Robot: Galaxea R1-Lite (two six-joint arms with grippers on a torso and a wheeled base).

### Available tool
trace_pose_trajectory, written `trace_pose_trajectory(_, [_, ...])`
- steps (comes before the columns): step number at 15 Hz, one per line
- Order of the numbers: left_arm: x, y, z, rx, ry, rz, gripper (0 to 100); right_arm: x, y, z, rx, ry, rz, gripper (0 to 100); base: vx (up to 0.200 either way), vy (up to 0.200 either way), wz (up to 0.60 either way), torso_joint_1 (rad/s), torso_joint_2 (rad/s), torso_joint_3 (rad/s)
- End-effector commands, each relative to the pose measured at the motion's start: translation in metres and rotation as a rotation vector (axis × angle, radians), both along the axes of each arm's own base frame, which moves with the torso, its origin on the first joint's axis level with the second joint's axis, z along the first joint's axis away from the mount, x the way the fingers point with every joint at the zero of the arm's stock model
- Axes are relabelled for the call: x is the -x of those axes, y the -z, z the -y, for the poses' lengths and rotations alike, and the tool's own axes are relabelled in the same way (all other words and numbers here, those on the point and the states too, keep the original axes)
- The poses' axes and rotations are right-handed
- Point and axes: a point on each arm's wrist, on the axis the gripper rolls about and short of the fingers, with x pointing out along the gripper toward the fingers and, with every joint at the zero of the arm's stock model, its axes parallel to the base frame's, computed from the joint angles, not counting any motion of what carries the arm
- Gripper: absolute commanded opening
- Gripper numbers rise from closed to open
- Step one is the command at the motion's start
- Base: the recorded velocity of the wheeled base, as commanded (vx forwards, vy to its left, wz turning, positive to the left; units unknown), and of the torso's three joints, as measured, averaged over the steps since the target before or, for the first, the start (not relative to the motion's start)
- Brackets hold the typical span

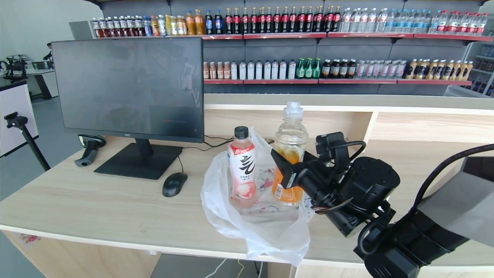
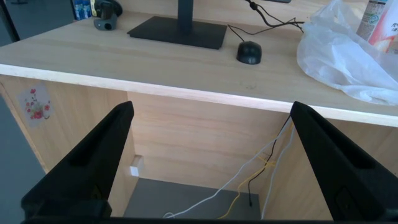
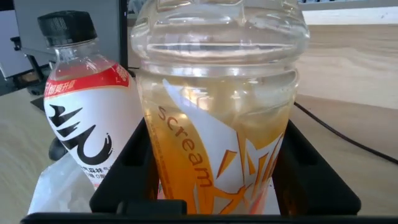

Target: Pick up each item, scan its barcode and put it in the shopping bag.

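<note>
Standing upright inside the shopping bag (image 1: 262,231) on the counter (image 1: 96,208): orange bottle (image 1: 290,143), white cap up, long axis vertical. Right gripper (image 1: 285,170) is clamped on its lower labelled half. The right wrist view gives the close look, with a black finger pressed on each side of the bottle. Peach bottle (image 1: 242,170), black cap up and also vertical, stands just beside it in the same bag, on the robot's left, the two not touching in the head view. That view also has the monitor (image 1: 131,85), mouse (image 1: 174,184) and barcode scanner (image 1: 89,148) further left on the counter, and drink shelves (image 1: 339,36) behind. Left wrist view adds what sits below the counter edge: left gripper (image 2: 211,112) low in front of the wooden front, fingers (image 2: 93,155) spread wide apart and holding nothing, loose cables (image 2: 261,168) hanging in the recess underneath.
</note>
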Motion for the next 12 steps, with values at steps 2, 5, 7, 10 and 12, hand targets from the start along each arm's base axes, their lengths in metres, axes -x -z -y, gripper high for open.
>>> trace_pose_trajectory(2, [0.0,0.0,0.0,0.001,0.0,0.001,100,0.002,0.008,-0.002,0.014,-0.01,-0.024,0,0.0,0.0,0.0,0.0,0.0,0.0])
trace_pose_trajectory(5, [0.0,0.0,0.0,0.001,-0.002,0.001,100,0.008,0.009,-0.002,0.006,-0.022,-0.044,0,0.0,0.0,0.0,0.0,0.0,0.0])
trace_pose_trajectory(7, [0.0,0.0,0.0,0.001,0.0,0.001,100,0.007,0.005,-0.004,-0.018,-0.025,-0.032,0,0.0,0.0,0.0,0.0,0.0,0.0])
trace_pose_trajectory(10, [0.0,0.0,0.0,0.001,-0.002,0.001,100,0.005,-0.019,-0.002,-0.112,0.011,0.015,0,0.0,0.0,0.0,0.0,0.0,0.0])
trace_pose_trajectory(12, [0.0,0.0,0.0,0.001,0.0,0.001,100,0.011,-0.016,0.001,-0.133,0.002,-0.02,0,0.0,0.0,0.0,0.0,0.0,0.0])
